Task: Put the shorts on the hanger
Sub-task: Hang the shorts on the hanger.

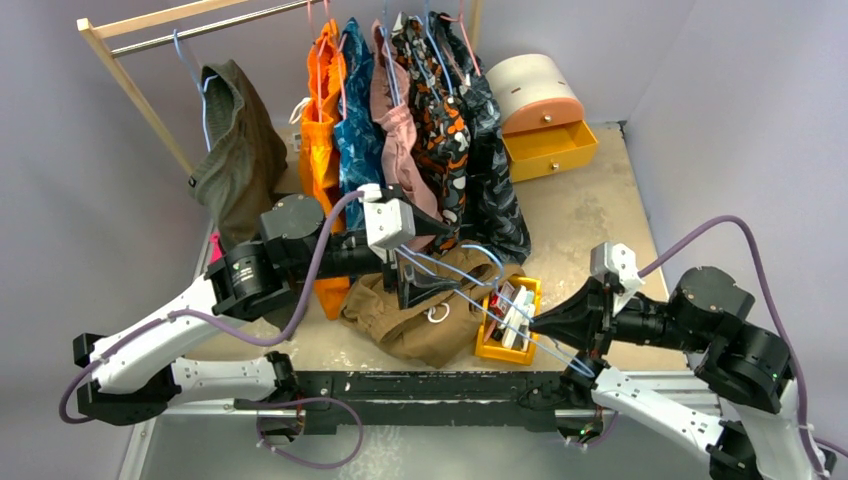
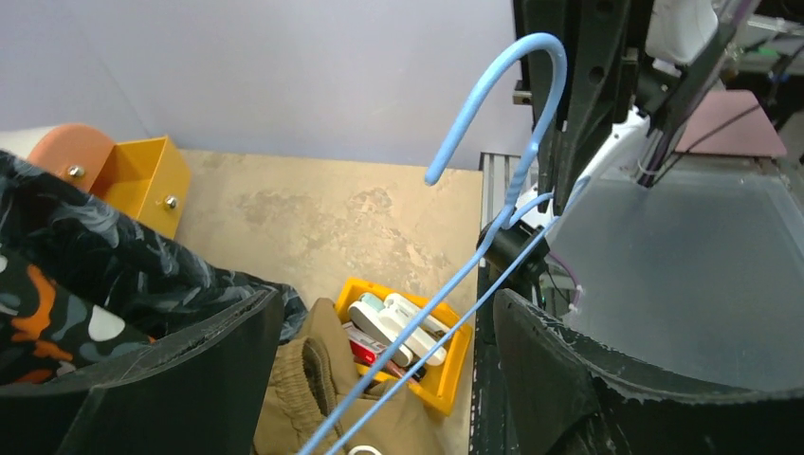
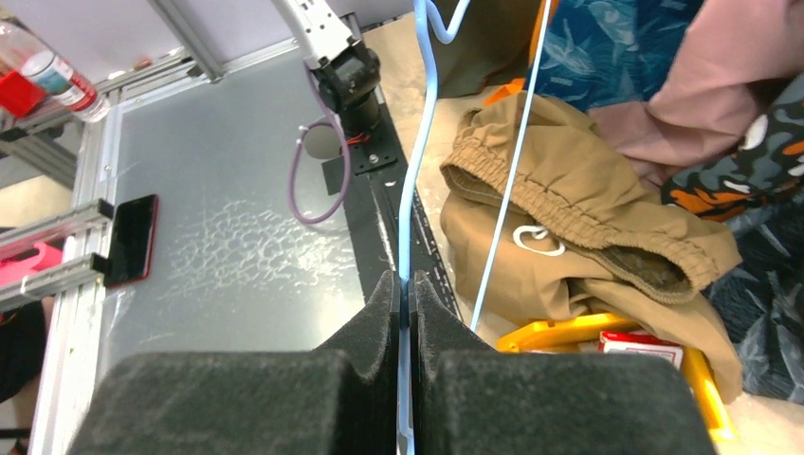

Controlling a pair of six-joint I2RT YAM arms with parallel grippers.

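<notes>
Shorts (image 1: 430,322) lie in a crumpled tan heap on the table, just beyond the black rail between the two arm bases. In the right wrist view the gathered waistband faces up, and the white drawstring loop lies on the cloth below it. They are not on the hanger (image 1: 470,295).

From the shorts in the overhead view, a yellow bin (image 1: 487,350) of small packets touches the heap at 3 o'clock. The clothes rack (image 1: 150,22) with its row of hung garments stands at 12 o'clock. A round-topped box with an open yellow drawer (image 1: 548,150) sits at 1 o'clock.

I have the right gripper (image 1: 535,325) at 3 o'clock from the heap, pads pressed together on the light-blue wire of the hanger. The left wrist view shows that grip on the frame, away from the twisted neck, with the hook curving up above it. From there the frame's two thin wires run toward 10 o'clock, over the bin and the heap. I cannot tell whether they touch the cloth.

My left gripper (image 1: 425,290) hangs over the far side of the heap with its jaws spread wide. Both wires pass through the gap between its fingers (image 2: 190,379). Neither finger touches them, and nothing is gripped.
</notes>
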